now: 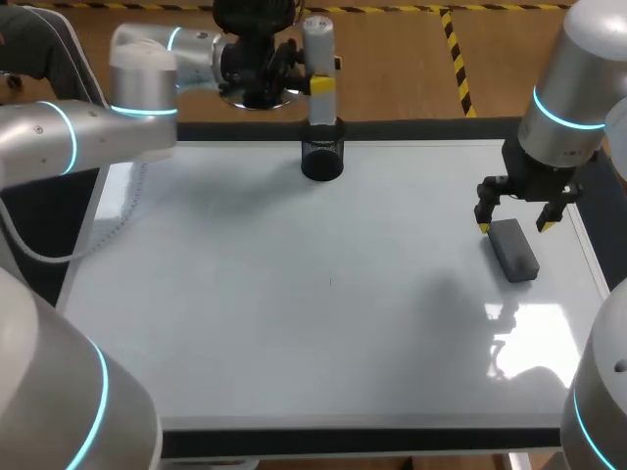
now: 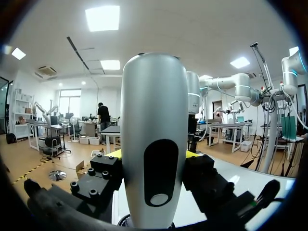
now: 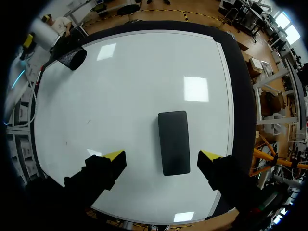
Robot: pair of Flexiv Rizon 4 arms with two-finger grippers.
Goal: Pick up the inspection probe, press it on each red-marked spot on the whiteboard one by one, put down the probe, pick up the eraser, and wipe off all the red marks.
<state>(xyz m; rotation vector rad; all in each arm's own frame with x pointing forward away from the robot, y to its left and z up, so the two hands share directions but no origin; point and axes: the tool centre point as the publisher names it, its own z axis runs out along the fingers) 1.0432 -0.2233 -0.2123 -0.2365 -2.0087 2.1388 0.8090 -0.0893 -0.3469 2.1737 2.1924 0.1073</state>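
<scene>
The inspection probe (image 1: 318, 54), a silver cylinder, stands upright with its lower end in the black cup holder (image 1: 321, 157) at the whiteboard's far edge. My left gripper (image 1: 319, 84) is shut on the probe (image 2: 154, 120), which fills the space between its fingers (image 2: 111, 168). The dark grey eraser (image 1: 513, 250) lies flat near the board's right edge. Just above its far end hangs my right gripper (image 1: 516, 220), open. In the right wrist view the eraser (image 3: 173, 130) lies between and ahead of that gripper's (image 3: 162, 156) yellow tips, apart from both. I see no red marks on the whiteboard (image 1: 294, 323).
The whiteboard (image 3: 134, 86) covers nearly the whole tabletop inside a dark frame. The black holder (image 3: 72, 57) sits at its far edge, with the probe (image 3: 41, 31) above it. A tiny dark speck (image 1: 330, 282) shows near the board's middle.
</scene>
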